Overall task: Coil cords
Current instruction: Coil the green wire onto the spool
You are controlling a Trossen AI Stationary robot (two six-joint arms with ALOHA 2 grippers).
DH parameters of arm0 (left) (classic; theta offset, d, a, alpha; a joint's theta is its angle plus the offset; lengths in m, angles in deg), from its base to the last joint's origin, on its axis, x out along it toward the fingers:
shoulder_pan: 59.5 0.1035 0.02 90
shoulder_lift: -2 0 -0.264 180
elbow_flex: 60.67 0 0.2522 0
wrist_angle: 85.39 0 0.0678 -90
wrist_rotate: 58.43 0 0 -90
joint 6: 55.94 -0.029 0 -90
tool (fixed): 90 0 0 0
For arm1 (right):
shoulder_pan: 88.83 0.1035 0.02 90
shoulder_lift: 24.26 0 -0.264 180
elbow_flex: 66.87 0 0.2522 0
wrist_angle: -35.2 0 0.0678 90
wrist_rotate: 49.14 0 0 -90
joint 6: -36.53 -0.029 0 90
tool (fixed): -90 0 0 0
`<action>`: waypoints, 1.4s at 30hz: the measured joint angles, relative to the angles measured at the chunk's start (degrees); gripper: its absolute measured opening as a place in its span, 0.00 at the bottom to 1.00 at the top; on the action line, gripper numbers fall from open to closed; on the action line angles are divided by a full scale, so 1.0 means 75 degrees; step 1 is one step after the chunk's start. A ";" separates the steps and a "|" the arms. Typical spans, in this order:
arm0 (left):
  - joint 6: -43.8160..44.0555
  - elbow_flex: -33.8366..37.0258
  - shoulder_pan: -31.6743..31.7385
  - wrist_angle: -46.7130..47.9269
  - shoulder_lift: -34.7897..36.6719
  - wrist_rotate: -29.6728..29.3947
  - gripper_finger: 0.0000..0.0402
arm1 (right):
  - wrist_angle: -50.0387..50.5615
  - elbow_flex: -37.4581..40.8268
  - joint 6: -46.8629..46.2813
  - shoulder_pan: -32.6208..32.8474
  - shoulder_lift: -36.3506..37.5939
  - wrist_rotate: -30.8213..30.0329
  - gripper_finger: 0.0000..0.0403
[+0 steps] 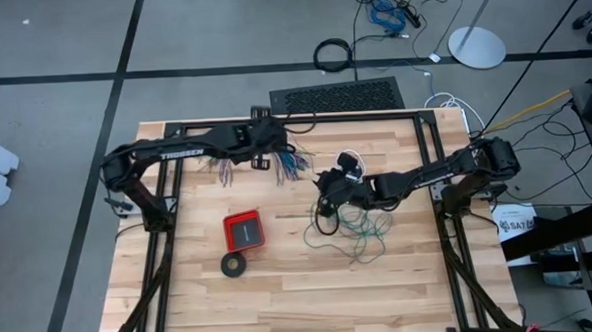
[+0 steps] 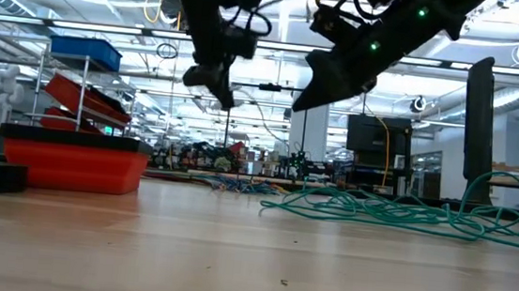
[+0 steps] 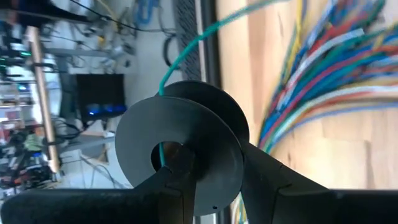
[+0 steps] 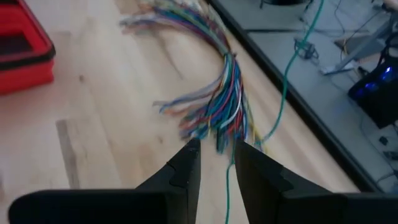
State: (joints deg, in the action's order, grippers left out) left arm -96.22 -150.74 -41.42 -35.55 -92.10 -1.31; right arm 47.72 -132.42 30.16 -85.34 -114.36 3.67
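Teal wire — one; left end effector grips spool, right is part open by wire.

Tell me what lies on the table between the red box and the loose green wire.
Nothing: in the high view, bare wood runs from the red box to the green wire. The black ring sits nearer the front edge, out of that stretch.

Red box, black ring, many-coloured wire bundle
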 joint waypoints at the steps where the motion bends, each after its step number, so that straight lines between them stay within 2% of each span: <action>1: -0.0007 0.0000 -0.0037 -0.0072 0.0073 -0.0052 0.24 | -0.0092 0.0000 0.0068 -0.0051 0.0015 0.0003 0.21; 7: -0.0119 0.0000 -0.0284 -0.0541 0.0583 -0.0443 0.24 | -0.0282 0.0003 0.0490 -0.0418 0.0214 -0.0037 0.21; 13: -0.0092 0.0000 -0.0570 -0.1022 0.1295 -0.0339 0.24 | -0.0580 0.0012 0.1033 -0.0711 0.0680 0.0031 0.21; 26: 0.0590 -0.0003 -0.1416 -0.1529 0.2545 0.1031 0.24 | -0.0526 0.0009 0.1838 -0.0823 0.2215 0.2001 0.21; 29: 0.0593 -0.0003 -0.1689 -0.1578 0.2656 0.1071 0.24 | -0.0190 0.0009 0.1801 -0.0872 0.2469 0.2709 0.21; 36: 0.0490 -0.0003 -0.2288 -0.2105 0.2772 0.1088 0.24 | 0.0754 0.0006 0.1429 -0.0875 0.2650 0.3725 0.21; 42: 0.0253 -0.0003 -0.2671 -0.2797 0.2815 0.1196 0.24 | 0.1129 0.0006 0.1202 -0.0875 0.2648 0.3813 0.21</action>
State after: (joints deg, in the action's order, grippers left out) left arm -94.32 -150.76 -61.45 -56.52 -70.99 7.66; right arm 56.19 -132.37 39.17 -91.90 -94.50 32.27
